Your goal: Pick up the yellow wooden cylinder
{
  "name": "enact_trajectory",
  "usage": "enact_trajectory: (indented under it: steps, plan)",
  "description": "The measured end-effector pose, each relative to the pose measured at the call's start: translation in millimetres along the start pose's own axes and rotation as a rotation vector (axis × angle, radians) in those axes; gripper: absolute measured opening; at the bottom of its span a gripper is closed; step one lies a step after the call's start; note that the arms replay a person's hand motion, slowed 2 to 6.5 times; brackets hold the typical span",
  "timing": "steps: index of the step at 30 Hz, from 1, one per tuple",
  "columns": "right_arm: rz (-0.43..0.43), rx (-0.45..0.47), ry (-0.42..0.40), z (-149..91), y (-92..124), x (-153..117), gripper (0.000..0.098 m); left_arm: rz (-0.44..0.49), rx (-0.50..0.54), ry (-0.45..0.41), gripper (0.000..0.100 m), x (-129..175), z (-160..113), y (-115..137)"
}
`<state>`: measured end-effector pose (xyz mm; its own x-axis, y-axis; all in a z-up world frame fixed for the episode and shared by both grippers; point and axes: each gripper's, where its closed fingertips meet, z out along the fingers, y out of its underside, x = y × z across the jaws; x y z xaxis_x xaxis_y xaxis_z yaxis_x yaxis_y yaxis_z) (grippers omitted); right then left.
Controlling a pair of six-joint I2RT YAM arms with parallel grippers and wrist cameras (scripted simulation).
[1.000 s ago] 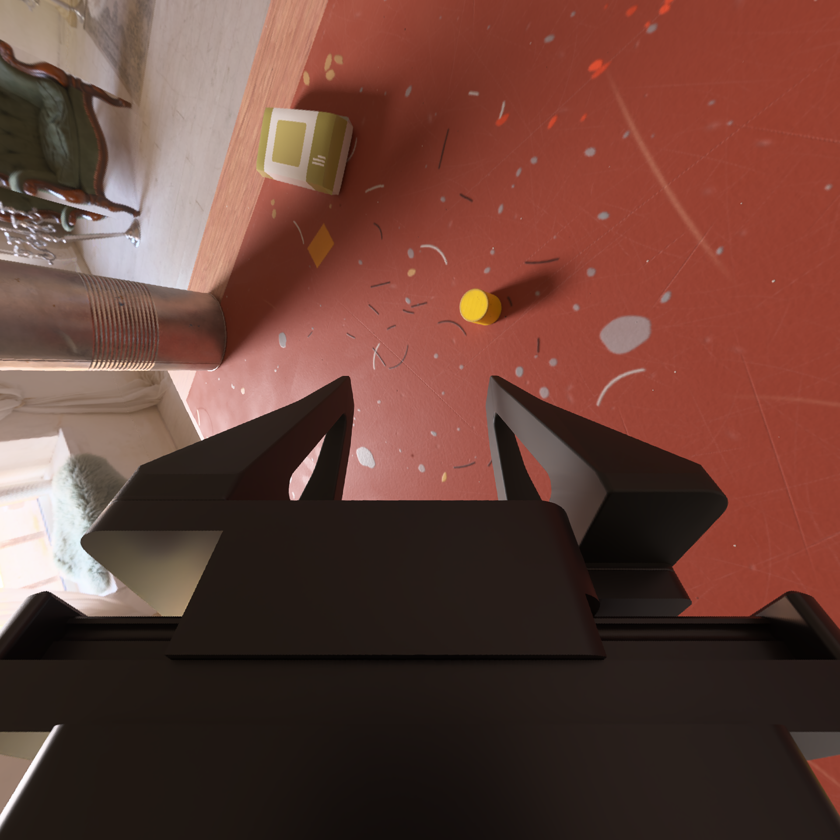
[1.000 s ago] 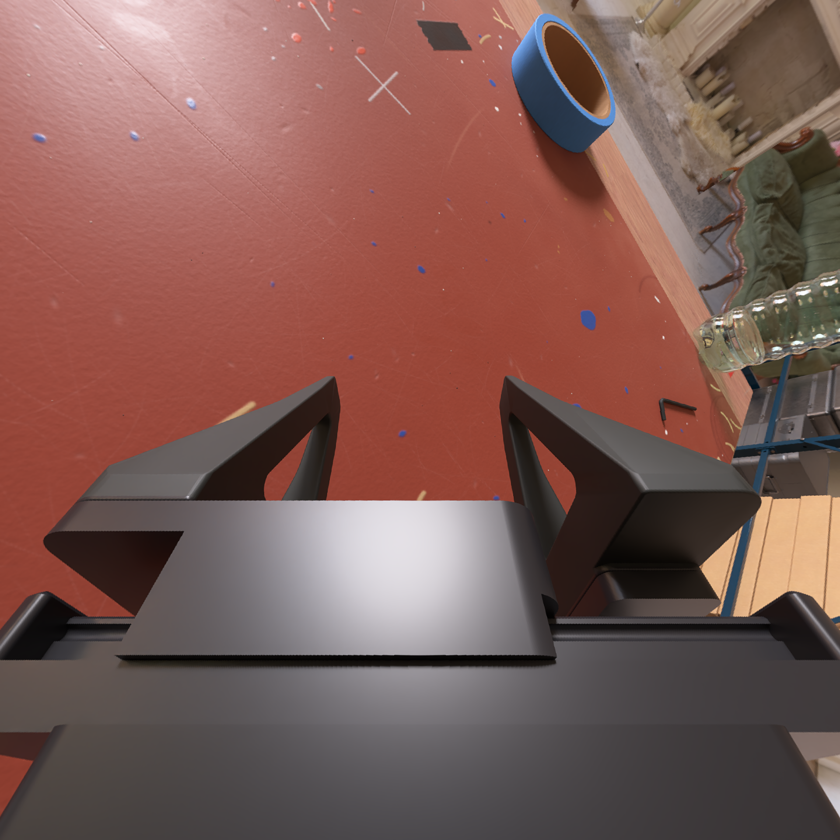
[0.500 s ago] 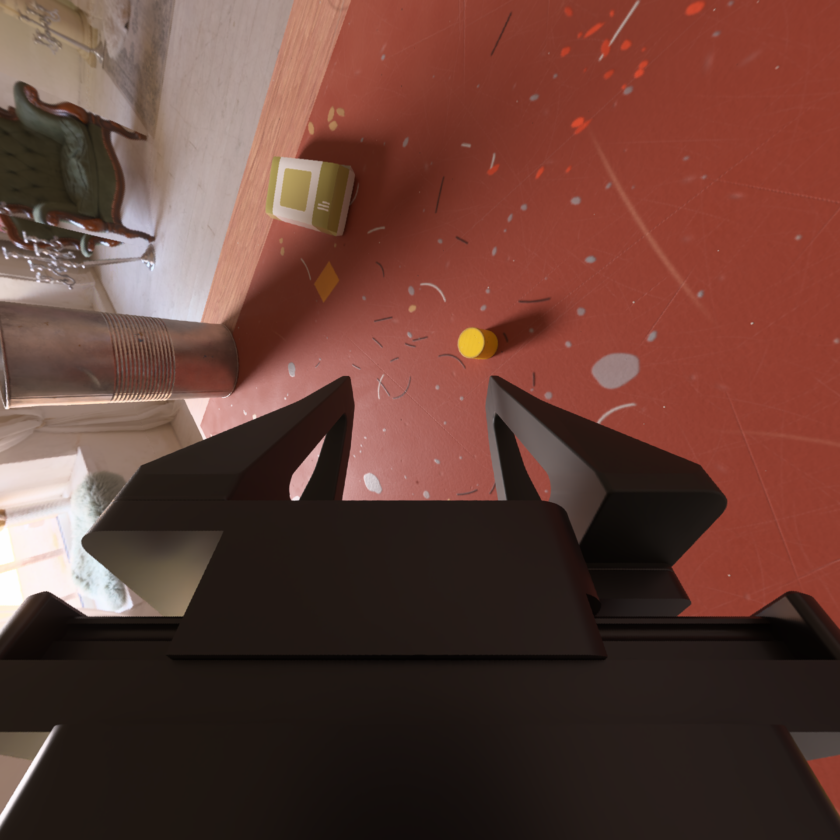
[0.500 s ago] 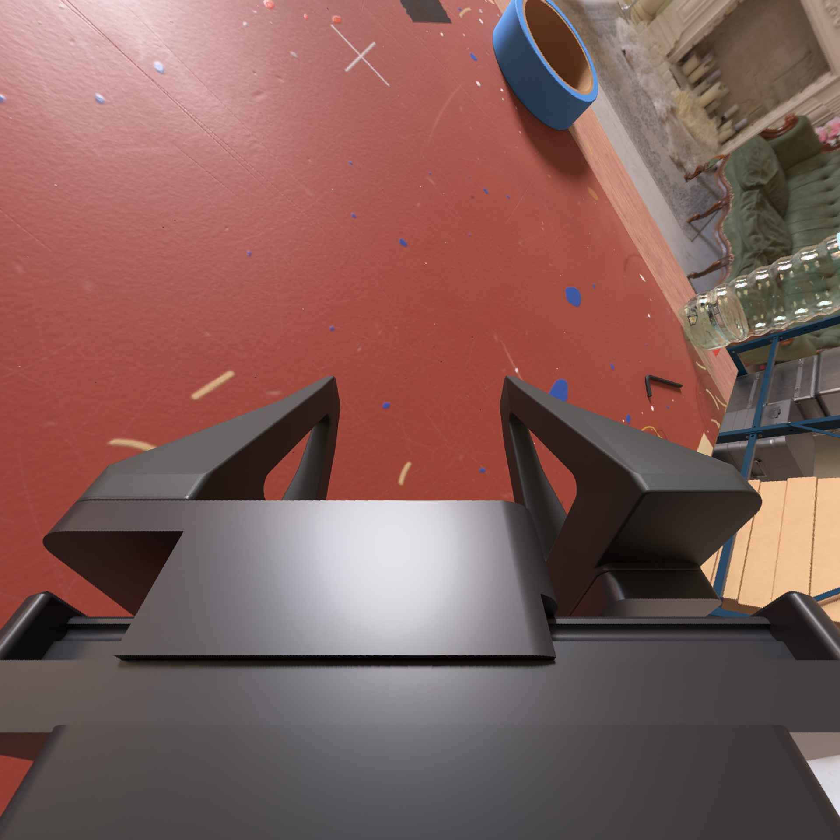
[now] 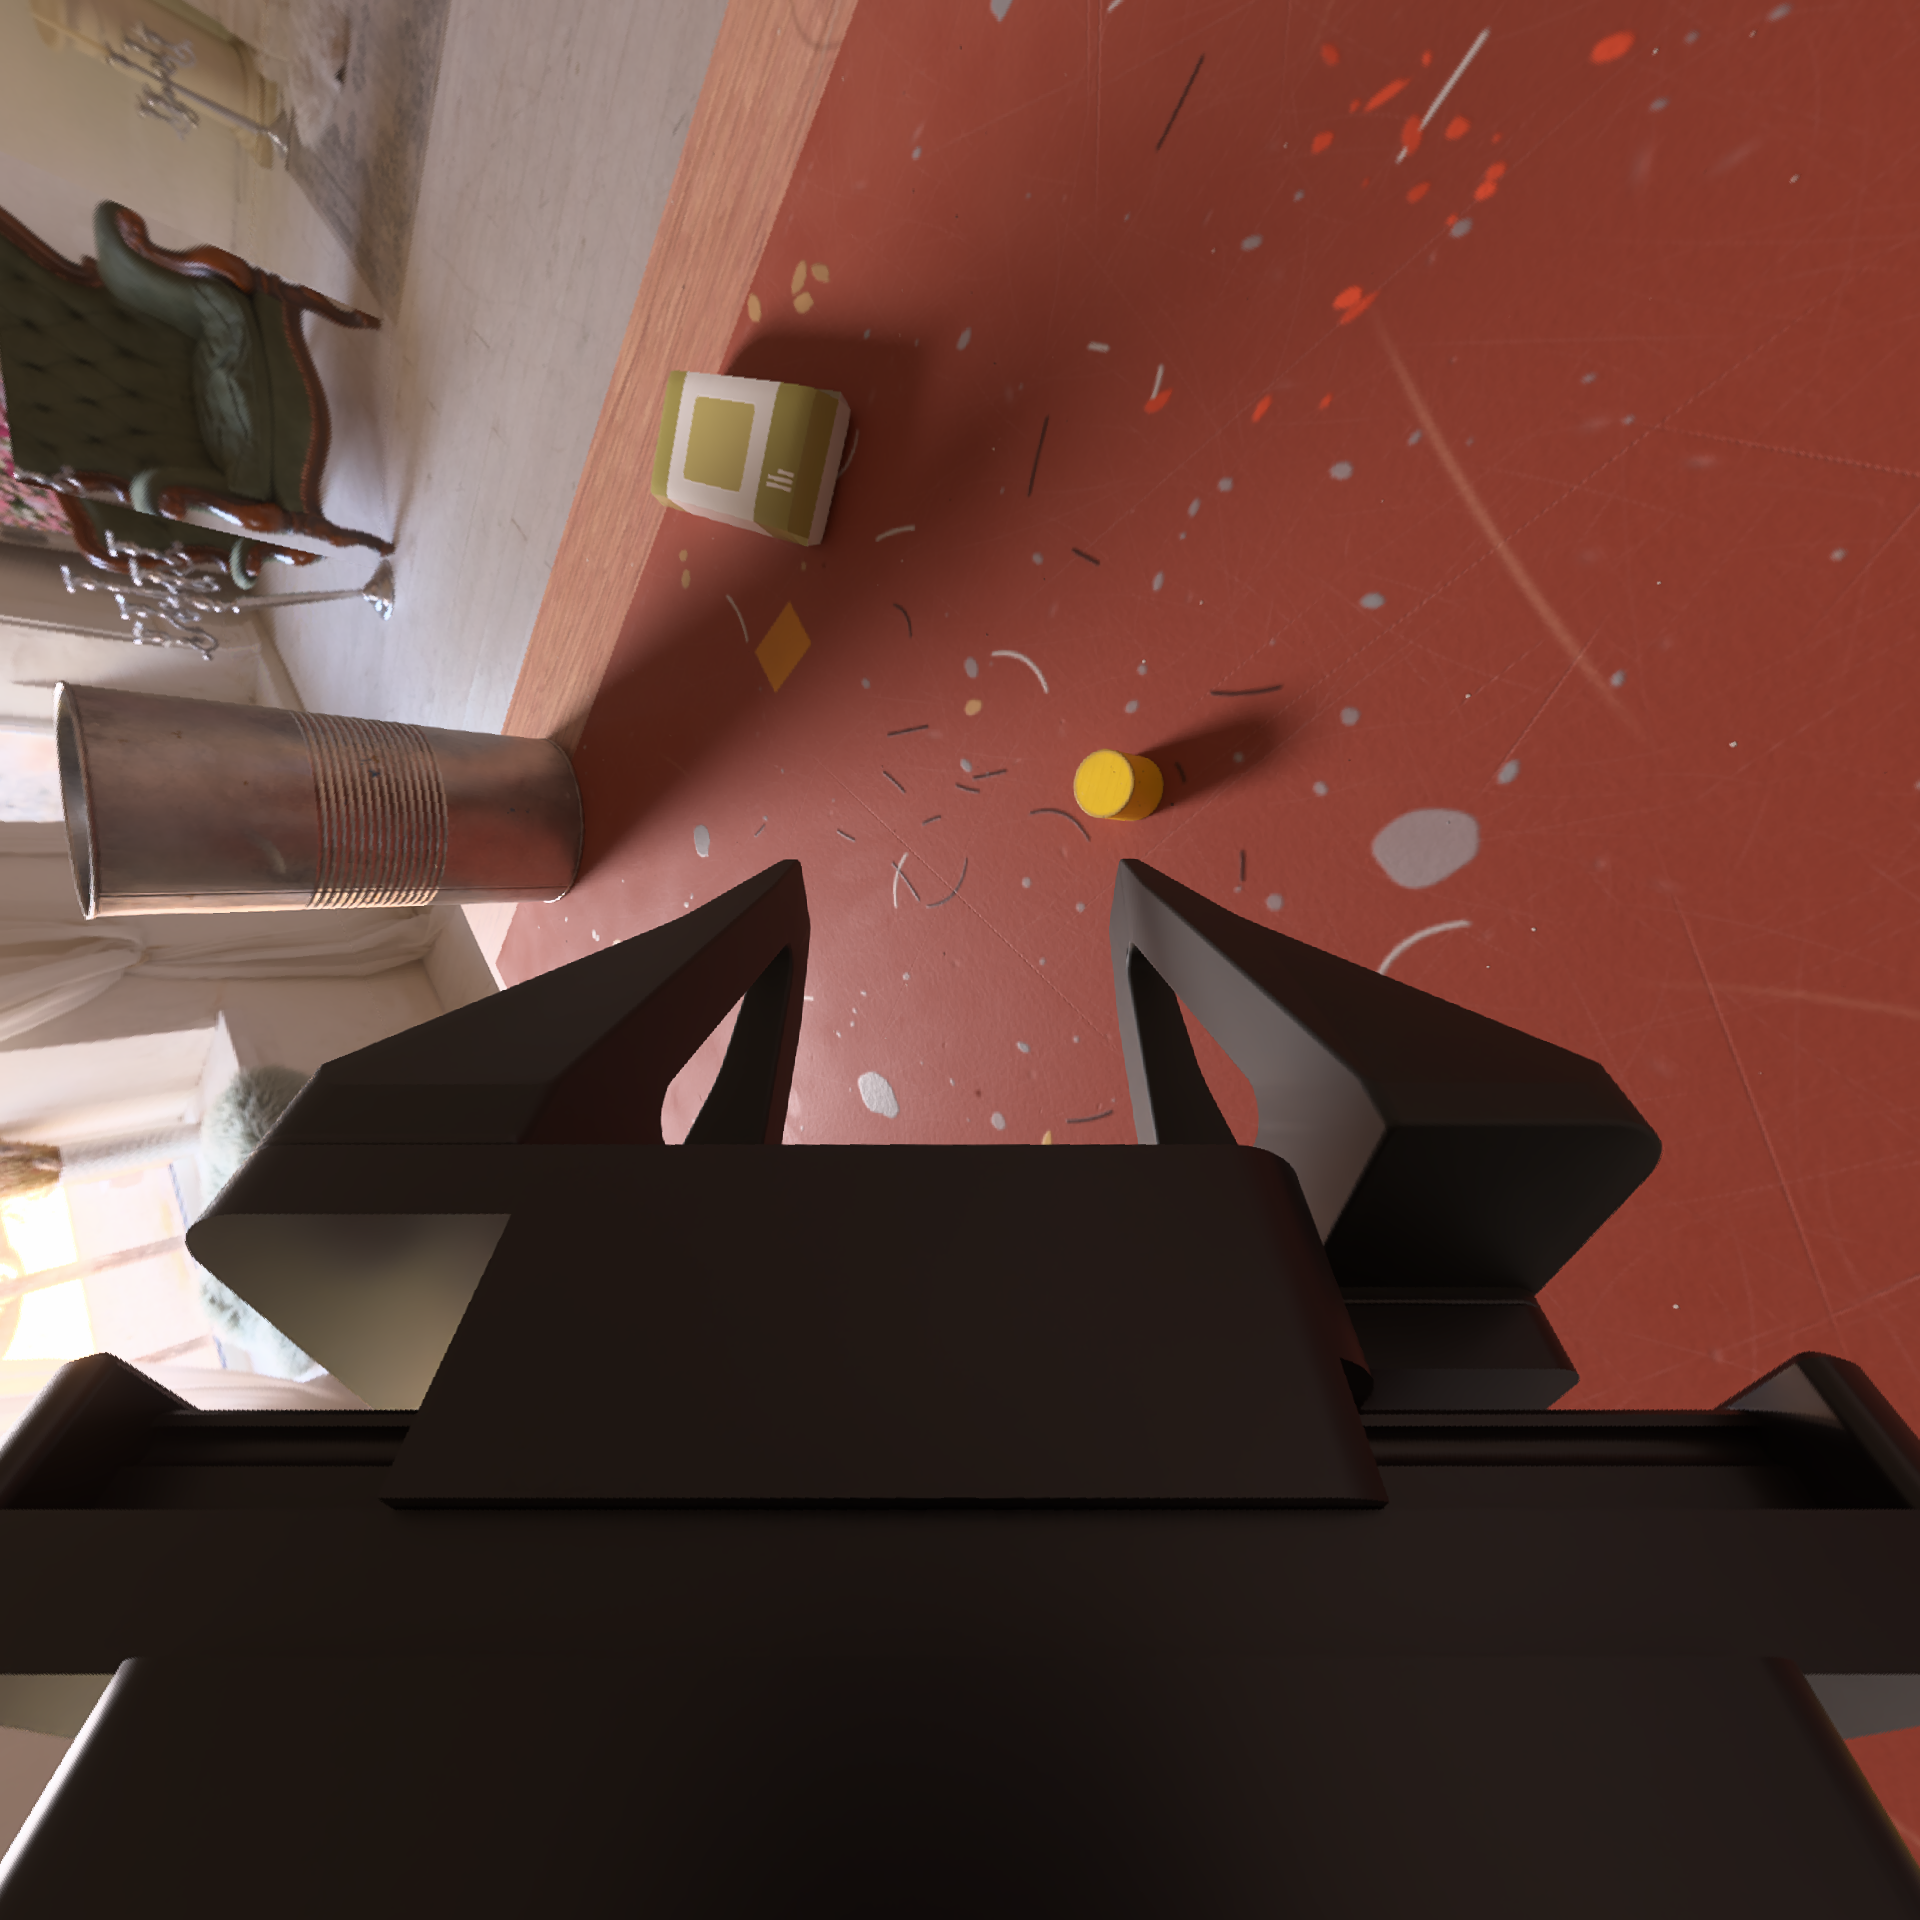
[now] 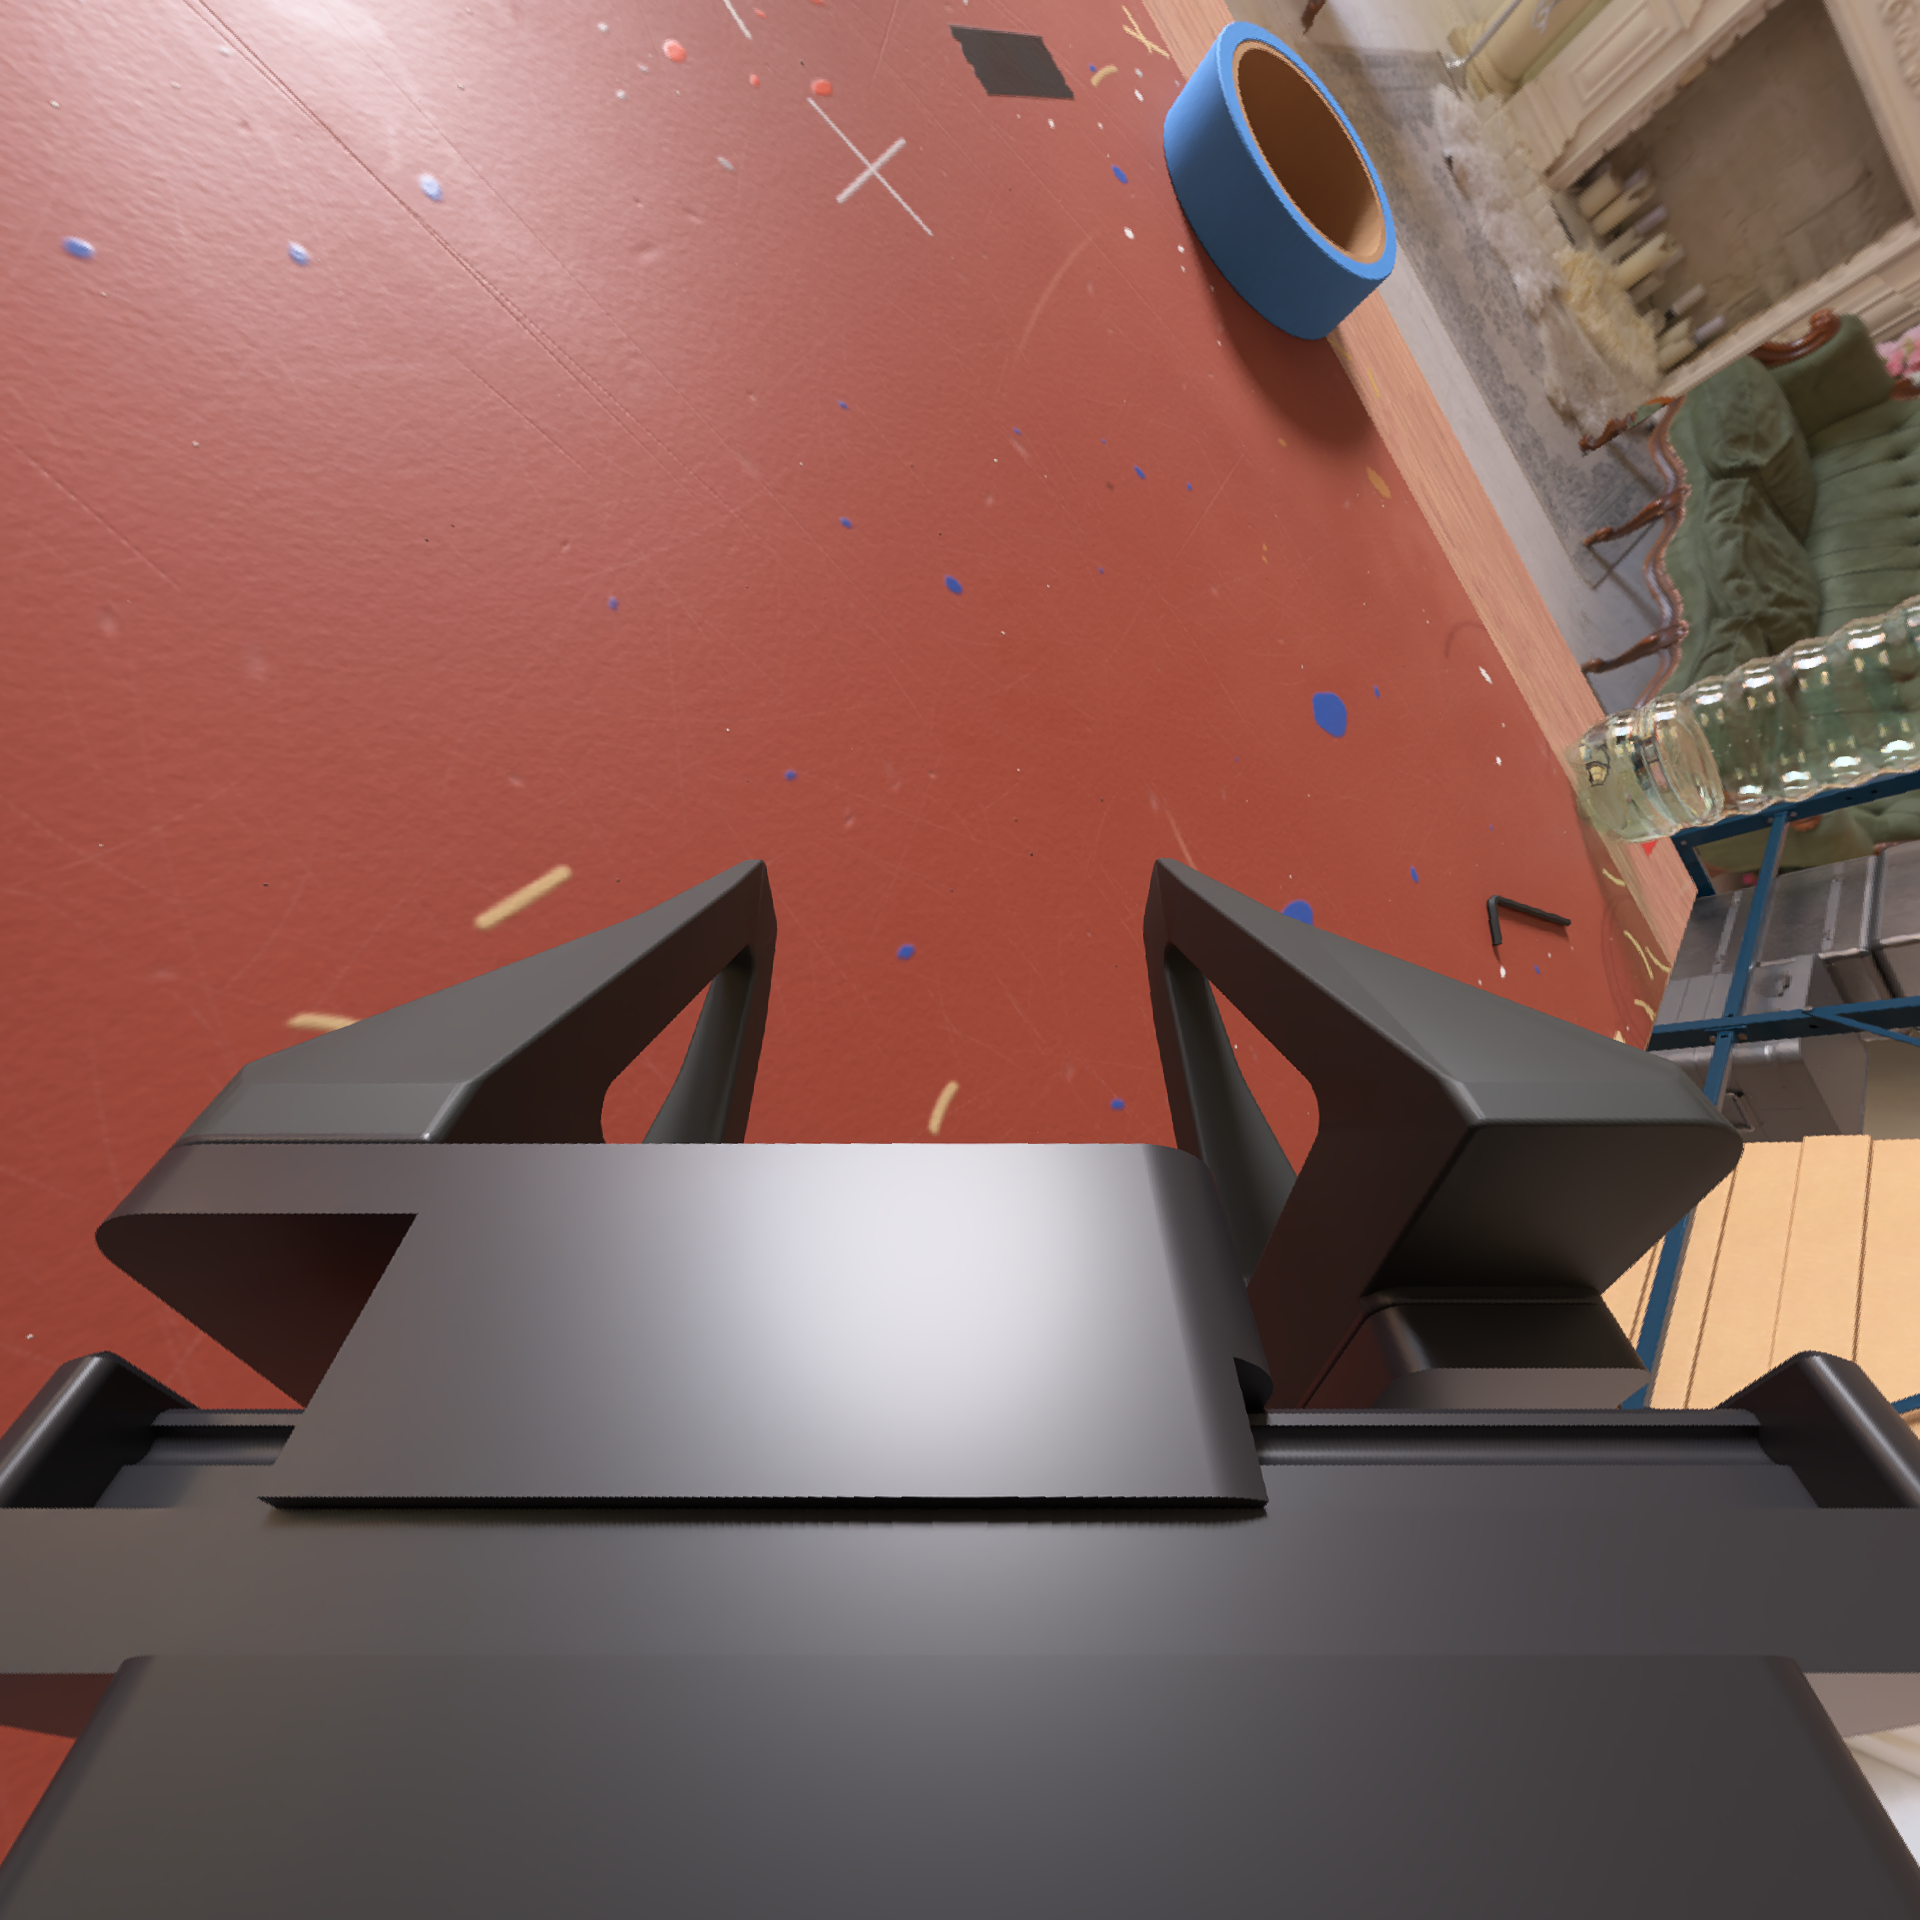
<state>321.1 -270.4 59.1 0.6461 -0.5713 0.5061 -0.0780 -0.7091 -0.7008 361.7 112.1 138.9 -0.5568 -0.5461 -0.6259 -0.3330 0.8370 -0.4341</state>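
A red speckled worktop spreads beneath two dark grippers, both with fingers spread apart and holding nothing. The left gripper hangs above the worktop with the yellow cylinder just ahead of its fingertips and slightly toward its right finger, standing on end, round face up, out on open surface. The right gripper sees no cylinder, so the left arm looks the nearer. A metal can stands at the worktop's corner off the left finger, and a green-and-white box sits farther along the same edge, both well apart from the cylinder. In the right wrist view, a roll of blue tape lies by the far edge, a clear bottle at the side edge. Nothing appears to block a straight reach forward.
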Motion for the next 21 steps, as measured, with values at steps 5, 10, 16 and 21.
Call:
enact_trajectory:
  steps: [5,10,16,21]
  plan:
    - [-0.011,0.006,-0.01,0.7,-2.3,-3.0,0.0607,-0.007,0.007,-0.013,0.049,-4.7,-4.0,-1.2]
    - [-0.012,0.009,-0.023,1.0,-3.0,-6.3,0.0608,-0.004,0.001,-0.021,0.049,-6.0,-6.0,0.8]
    - [-0.017,0.017,-0.028,1.7,-6.2,-6.0,0.061,-0.001,-0.01,-0.022,0.049,-4.2,-8.7,6.6]
    - [-0.022,0.025,-0.037,4.2,-9.2,-6.2,0.061,-0.004,-0.022,-0.024,0.05,-3.7,-12.3,14.4]
